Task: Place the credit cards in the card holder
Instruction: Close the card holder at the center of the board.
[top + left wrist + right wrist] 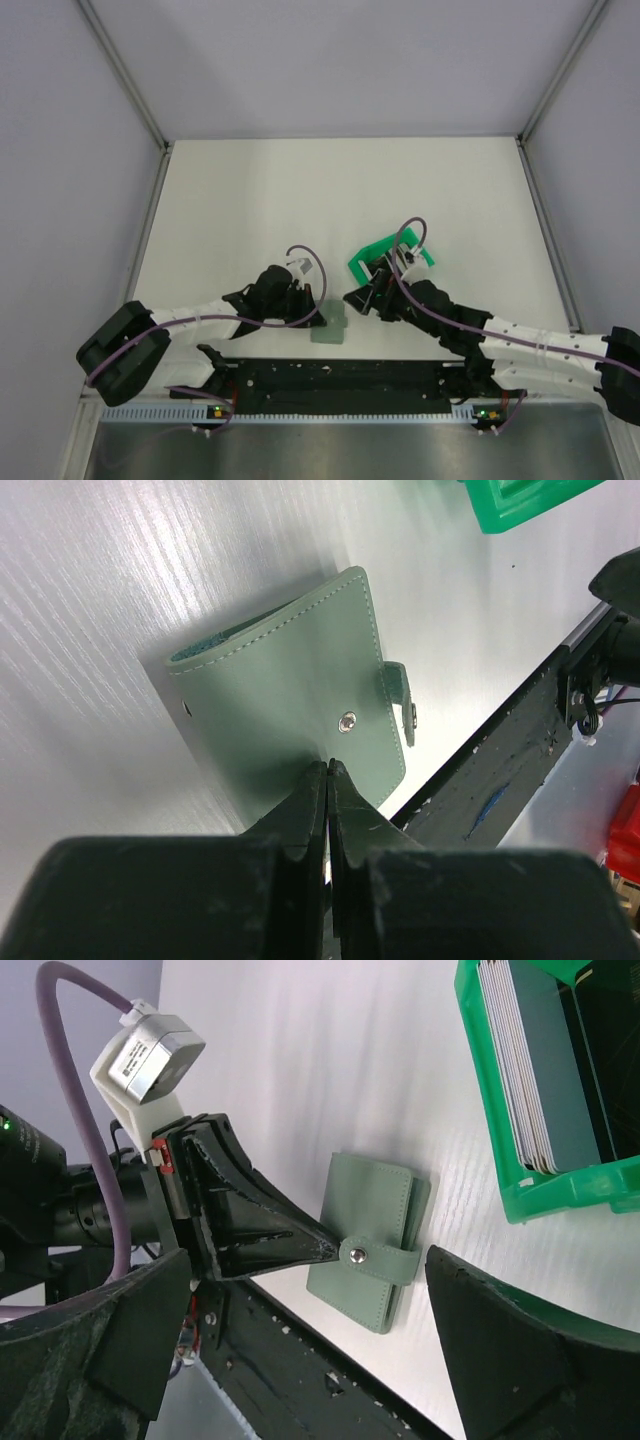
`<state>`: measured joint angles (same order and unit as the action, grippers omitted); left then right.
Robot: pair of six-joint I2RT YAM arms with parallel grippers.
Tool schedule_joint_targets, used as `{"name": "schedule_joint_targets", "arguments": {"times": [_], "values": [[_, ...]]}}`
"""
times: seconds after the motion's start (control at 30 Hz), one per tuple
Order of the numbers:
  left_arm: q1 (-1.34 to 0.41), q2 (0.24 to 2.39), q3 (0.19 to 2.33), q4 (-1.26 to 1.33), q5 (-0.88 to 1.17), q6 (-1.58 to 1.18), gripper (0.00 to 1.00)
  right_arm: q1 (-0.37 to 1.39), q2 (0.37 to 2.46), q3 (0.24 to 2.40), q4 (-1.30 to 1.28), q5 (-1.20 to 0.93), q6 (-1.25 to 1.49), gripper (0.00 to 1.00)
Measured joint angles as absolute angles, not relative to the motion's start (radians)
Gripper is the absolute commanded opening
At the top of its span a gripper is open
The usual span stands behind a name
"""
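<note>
The card holder (330, 326) lies folded flat near the table's front edge, a grey-green wallet (285, 695) with its snap strap undone, sticking out from its right side. My left gripper (328, 766) is shut with nothing between its fingers. Its tips touch the wallet (370, 1215) beside the snap. My right gripper (308, 1260) hangs open to the right of the wallet, pointing towards it, touching nothing. The credit cards (535, 1060) stand on edge in a bright green bin (500, 1165): grey and whitish ones, with a black one (605, 1050) behind them.
The green bin (390, 258) sits just beyond the right gripper (365, 296), right of the left gripper (300, 300). A black rail (340, 378) runs along the table's front edge, close under the wallet. Grey walls enclose the white table (300, 190).
</note>
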<state>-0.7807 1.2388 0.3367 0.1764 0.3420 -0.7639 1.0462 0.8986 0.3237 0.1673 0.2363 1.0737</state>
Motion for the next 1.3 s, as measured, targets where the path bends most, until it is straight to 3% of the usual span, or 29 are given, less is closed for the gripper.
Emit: {"name": "schedule_joint_targets", "arguments": {"times": [0.1,0.17,0.23,0.7,1.3], "values": [[-0.781,1.238,0.337,0.176,0.342,-0.764,0.02,1.046,0.89,0.315,0.175,0.225,1.057,0.63],[-0.781,1.237,0.339,0.172,0.342,-0.764,0.02,1.045,0.899,0.324,0.139,0.228,1.049,0.21],[-0.781,1.233,0.339,0.169,0.34,-0.764,0.01,1.044,0.926,0.343,0.103,0.227,1.037,0.02],[-0.781,1.219,0.34,0.149,0.331,-0.764,0.0,1.045,1.232,0.466,0.06,0.145,1.032,0.0],[-0.781,1.195,0.34,0.137,0.345,-0.755,0.01,1.08,1.285,0.492,0.081,0.129,1.034,0.0]]}}
